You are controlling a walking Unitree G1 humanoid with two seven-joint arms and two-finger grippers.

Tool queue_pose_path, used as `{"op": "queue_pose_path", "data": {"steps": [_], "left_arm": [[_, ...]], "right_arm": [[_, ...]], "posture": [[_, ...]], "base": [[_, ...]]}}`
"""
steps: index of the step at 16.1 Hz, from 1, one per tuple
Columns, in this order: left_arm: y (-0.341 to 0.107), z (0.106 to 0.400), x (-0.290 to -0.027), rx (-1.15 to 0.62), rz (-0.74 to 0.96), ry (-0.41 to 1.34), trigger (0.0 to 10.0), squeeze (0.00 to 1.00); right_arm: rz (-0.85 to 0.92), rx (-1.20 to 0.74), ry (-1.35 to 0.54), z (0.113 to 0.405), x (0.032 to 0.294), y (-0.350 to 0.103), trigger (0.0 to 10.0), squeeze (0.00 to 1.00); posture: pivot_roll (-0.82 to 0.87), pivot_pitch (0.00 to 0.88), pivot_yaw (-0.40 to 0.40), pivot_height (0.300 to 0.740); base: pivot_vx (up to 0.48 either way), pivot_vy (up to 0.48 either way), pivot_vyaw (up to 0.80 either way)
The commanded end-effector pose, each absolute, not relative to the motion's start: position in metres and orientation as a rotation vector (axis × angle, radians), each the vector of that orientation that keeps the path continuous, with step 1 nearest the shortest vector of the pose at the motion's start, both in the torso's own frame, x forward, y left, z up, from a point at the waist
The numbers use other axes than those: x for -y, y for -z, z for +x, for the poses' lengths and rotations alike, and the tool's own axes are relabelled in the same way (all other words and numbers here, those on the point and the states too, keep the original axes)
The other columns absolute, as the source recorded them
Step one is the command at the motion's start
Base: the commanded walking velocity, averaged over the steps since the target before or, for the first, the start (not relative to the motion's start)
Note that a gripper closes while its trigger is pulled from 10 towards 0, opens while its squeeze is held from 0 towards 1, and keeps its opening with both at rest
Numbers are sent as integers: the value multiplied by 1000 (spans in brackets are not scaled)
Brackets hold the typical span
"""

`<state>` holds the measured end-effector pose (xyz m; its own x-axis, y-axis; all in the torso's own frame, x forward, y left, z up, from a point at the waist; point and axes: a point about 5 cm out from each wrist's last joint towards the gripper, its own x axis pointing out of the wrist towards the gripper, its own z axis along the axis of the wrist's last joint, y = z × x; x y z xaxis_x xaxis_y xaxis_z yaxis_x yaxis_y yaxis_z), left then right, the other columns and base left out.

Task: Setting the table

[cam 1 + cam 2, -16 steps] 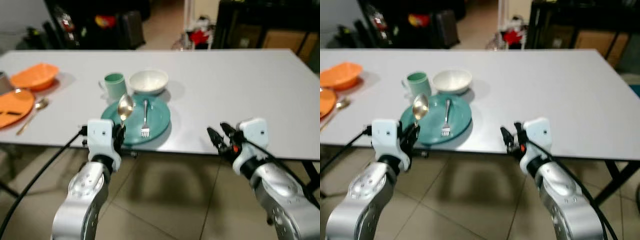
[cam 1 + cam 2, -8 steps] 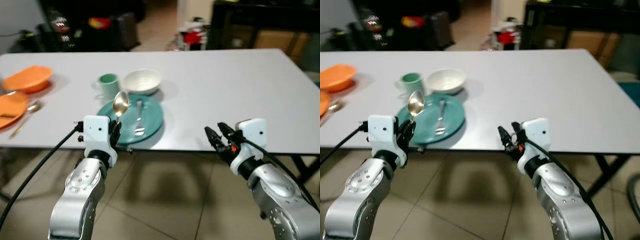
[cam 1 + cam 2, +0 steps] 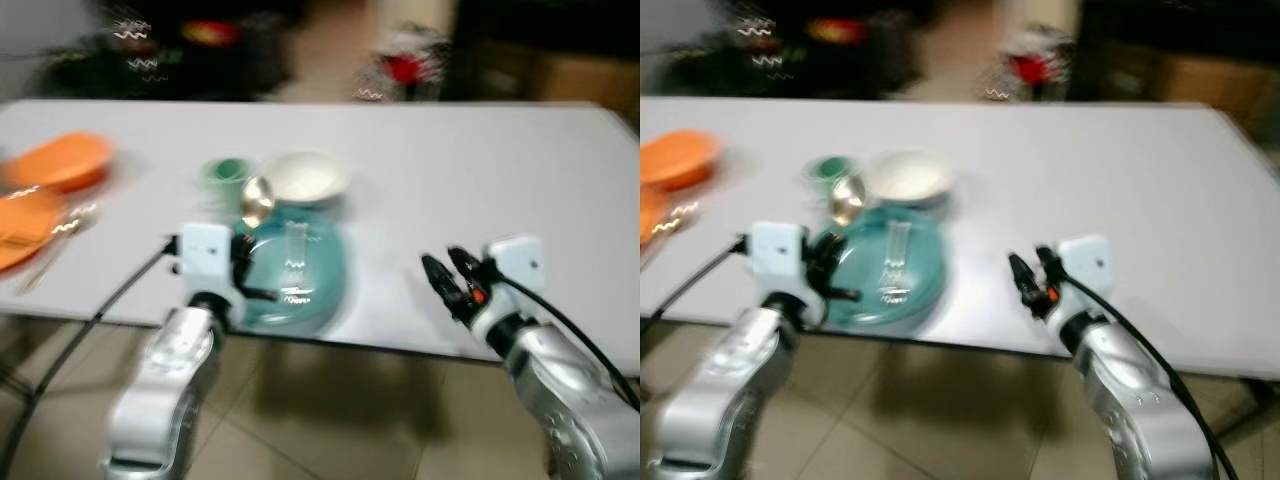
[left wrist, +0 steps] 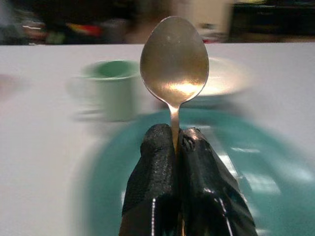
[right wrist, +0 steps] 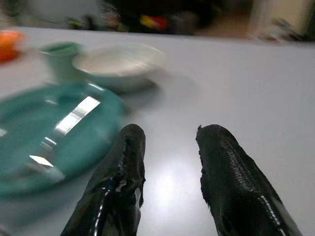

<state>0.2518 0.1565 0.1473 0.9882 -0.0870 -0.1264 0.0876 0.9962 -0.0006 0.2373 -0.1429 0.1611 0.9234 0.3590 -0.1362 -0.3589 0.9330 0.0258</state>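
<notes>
My left gripper [image 4: 176,142] is shut on the handle of a metal spoon [image 4: 174,61], whose bowl stands upright above the fingers. It hovers at the near left rim of a teal plate [image 3: 318,290] on the white table [image 3: 470,180]. A fork [image 3: 292,255] lies on the plate. A green mug [image 3: 222,172] and a white bowl [image 3: 303,177] stand just behind the plate. My right gripper [image 5: 167,147] is open and holds nothing, low over the table's near edge to the right of the plate.
An orange bowl [image 3: 68,160], an orange plate [image 3: 22,225] and another spoon [image 3: 55,245] lie at the table's left end. Dark furniture and clutter stand beyond the far edge. Tiled floor [image 3: 330,420] shows beneath the table. The head views are blurred.
The whole picture has shifted and blurred, so the camera moved; the table looks nearer. The spoon stays held in my left gripper and both grippers now sit closer to the plate.
</notes>
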Motion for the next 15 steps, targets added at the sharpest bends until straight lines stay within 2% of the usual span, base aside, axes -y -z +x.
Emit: {"op": "queue_pose_path", "data": {"steps": [1, 4, 7, 11, 12, 15], "left_arm": [[-150, 253, -151, -117, -6, 103, 10000, 0], [-146, 251, -151, -154, 5, 103, 10000, 0], [-142, 257, -148, -205, -55, 124, 10000, 0], [-136, 278, -143, -296, -60, 162, 10000, 0], [-135, 291, -138, -317, -81, 187, 10000, 0], [-134, 306, -139, -353, -104, 157, 10000, 0]], "right_arm": [[6, -147, -343, 234, 150, -160, 10000, 0], [22, -163, -339, 231, 151, -159, 10000, 0], [15, -179, -374, 228, 150, -160, 10000, 0], [-18, -208, -461, 223, 155, -164, 10000, 0], [-43, -239, -500, 221, 156, -163, 10000, 0], [-75, -270, -565, 215, 155, -163, 10000, 0]], "posture": [[-147, 0, 85, 740], [-155, 0, 88, 740], [-163, 0, 88, 740], [-163, 0, 86, 740], [-159, 0, 80, 740], [-166, 0, 87, 740]], "base": [[0, 0, 0], [0, 0, 0], [0, 0, 0], [0, 0, 0], [0, 0, 0], [0, 0, 0]]}}
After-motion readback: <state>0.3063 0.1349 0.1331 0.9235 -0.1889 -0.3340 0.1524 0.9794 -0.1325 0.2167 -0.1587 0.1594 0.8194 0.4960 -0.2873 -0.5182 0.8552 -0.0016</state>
